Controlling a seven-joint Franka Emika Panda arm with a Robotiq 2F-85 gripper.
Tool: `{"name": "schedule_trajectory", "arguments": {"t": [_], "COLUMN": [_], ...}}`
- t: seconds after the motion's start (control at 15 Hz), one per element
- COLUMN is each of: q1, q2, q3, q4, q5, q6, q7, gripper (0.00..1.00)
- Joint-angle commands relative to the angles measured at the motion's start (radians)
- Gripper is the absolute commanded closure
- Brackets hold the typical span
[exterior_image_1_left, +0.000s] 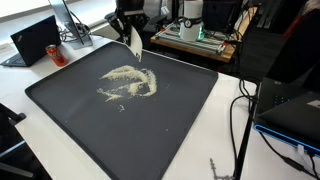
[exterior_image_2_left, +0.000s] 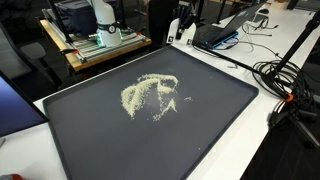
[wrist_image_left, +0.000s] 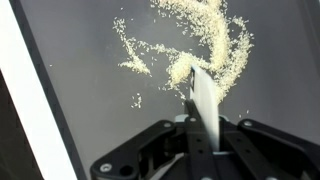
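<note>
A loose heap of pale grains (exterior_image_1_left: 130, 83) (exterior_image_2_left: 150, 95) (wrist_image_left: 200, 40) lies scattered in curved streaks on a large black mat (exterior_image_1_left: 170, 130) (exterior_image_2_left: 205, 140) (wrist_image_left: 80, 110). My gripper (exterior_image_1_left: 126, 24) (exterior_image_2_left: 178, 26) (wrist_image_left: 200, 135) hangs over the mat's far edge, shut on a thin white blade-like card (exterior_image_1_left: 134, 42) (wrist_image_left: 204, 95). In the wrist view the card stands edge-on between the jaws, and its tip points down at the near side of the grain heap. The card's tip is well above the mat.
An open laptop (exterior_image_1_left: 35, 40) (exterior_image_2_left: 225, 32) sits beside the mat on the white table. Black cables (exterior_image_1_left: 245, 100) (exterior_image_2_left: 285, 75) trail along one side. A wooden bench with equipment (exterior_image_1_left: 195, 35) (exterior_image_2_left: 95, 40) stands behind the mat.
</note>
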Motion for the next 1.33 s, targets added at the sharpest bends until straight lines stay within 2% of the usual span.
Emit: {"name": "schedule_trajectory", "arguments": {"t": [0.0, 0.27, 0.67, 1.13, 1.27], "q1": [-0.053, -0.098, -0.166, -0.247, -0.277], "q2": [0.057, 0.122, 0.249, 0.392, 0.43], "q3": [-0.02, -0.032, -0.033, -0.045, -0.047], "q4": [0.118, 0.216, 0.375, 0.544, 0.589], "q5": [0.21, 0.388, 0.545, 0.632, 0.657], "q6": [-0.003, -0.02, -0.109, -0.291, -0.38], "q7": [-0.175, -0.286, -0.371, -0.375, -0.376], "gripper": [0.99, 0.99, 0.99, 0.99, 0.99]}}
